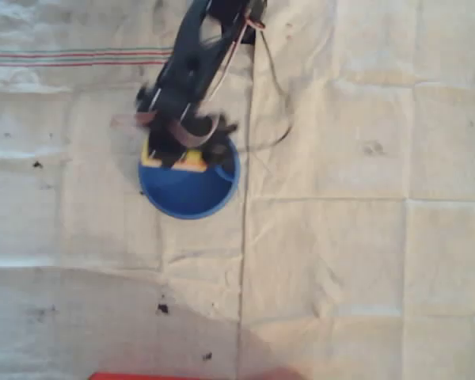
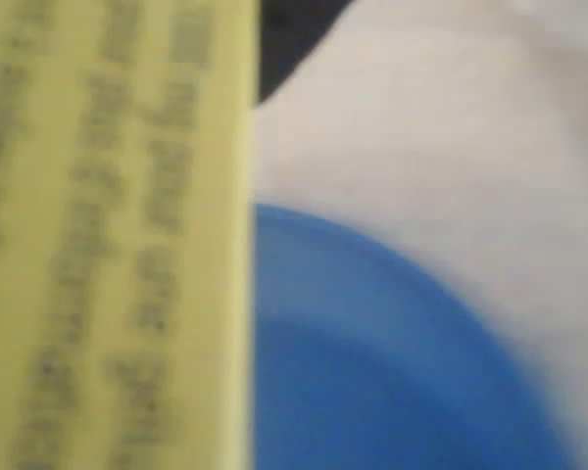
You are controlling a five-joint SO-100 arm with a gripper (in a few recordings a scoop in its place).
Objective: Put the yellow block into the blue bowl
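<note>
yellow block fills the wrist view's left, over the blue bowl. overhead, the gripper seems to grip it above the bowl's upper rim; next, release.

Rows of dark print cover the face of the yellow block close before my wrist camera, but it is too blurred for me to read. I make out no other writing.

You are viewing an improvised home-style tabletop: a creased white cloth with red woven stripes covers it.
</note>
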